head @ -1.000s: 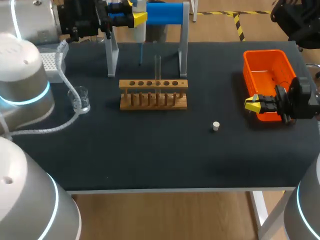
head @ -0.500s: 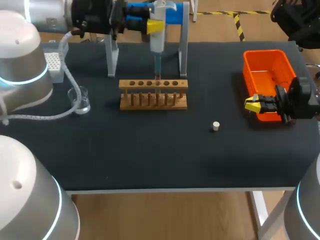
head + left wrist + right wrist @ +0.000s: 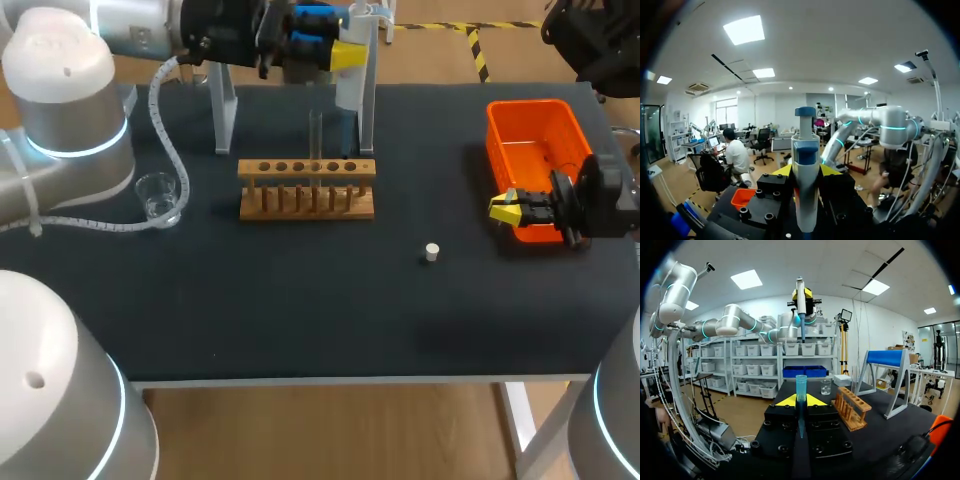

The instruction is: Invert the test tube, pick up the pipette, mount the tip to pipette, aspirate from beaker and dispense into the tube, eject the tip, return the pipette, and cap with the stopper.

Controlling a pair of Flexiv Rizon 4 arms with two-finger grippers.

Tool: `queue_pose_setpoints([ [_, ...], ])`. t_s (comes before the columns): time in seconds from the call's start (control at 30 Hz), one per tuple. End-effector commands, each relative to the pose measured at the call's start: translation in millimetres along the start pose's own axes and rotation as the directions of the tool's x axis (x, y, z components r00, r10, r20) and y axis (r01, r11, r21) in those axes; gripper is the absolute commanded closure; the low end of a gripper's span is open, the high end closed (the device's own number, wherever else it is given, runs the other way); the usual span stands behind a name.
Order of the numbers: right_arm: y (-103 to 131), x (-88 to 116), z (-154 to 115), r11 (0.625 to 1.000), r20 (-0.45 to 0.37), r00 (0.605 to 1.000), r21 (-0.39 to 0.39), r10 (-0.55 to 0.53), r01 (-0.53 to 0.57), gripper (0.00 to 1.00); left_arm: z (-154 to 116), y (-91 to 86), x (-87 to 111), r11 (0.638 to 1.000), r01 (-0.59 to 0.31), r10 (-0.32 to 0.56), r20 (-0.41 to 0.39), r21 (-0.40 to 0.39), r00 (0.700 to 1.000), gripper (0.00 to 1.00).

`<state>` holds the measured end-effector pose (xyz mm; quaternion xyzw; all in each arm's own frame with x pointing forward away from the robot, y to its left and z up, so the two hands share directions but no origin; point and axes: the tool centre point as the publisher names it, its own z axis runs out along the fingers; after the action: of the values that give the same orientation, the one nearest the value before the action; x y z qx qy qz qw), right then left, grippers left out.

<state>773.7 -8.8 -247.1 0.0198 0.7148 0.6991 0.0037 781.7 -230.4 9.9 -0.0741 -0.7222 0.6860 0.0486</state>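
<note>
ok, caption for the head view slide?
Left tool holds the pipette above the wooden rack; right tool sits by the orange bin.

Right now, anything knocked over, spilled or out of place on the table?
Nothing stands out. The test tube stands upright in the wooden rack, the beaker is upright with no spill around it, and the stopper sits alone on the table, not yet used. The left gripper holds the pipette.
</note>
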Motion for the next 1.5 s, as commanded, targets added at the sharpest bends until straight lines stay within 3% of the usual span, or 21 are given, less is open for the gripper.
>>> queue_pose_setpoints([
  [0.03,-0.1,0.9,0.6,1.000,0.003,1.000,0.001,-0.001,0.001,1.00,6.4,-0.2,3.3,1.000,0.006,-0.006,0.017,0.002,1.000,1.00],
  [0.63,-0.1,0.9,0.6,1.000,0.003,1.000,0.001,-0.001,0.001,1.00,10.8,1.3,4.6,1.000,0.015,-0.015,0.070,0.004,0.997,1.00],
  [1.5,-0.1,0.9,0.6,1.000,0.003,1.000,0.001,-0.001,0.001,1.00,10.9,1.3,5.4,1.000,0.022,-0.022,0.073,0.001,0.997,1.00],
])
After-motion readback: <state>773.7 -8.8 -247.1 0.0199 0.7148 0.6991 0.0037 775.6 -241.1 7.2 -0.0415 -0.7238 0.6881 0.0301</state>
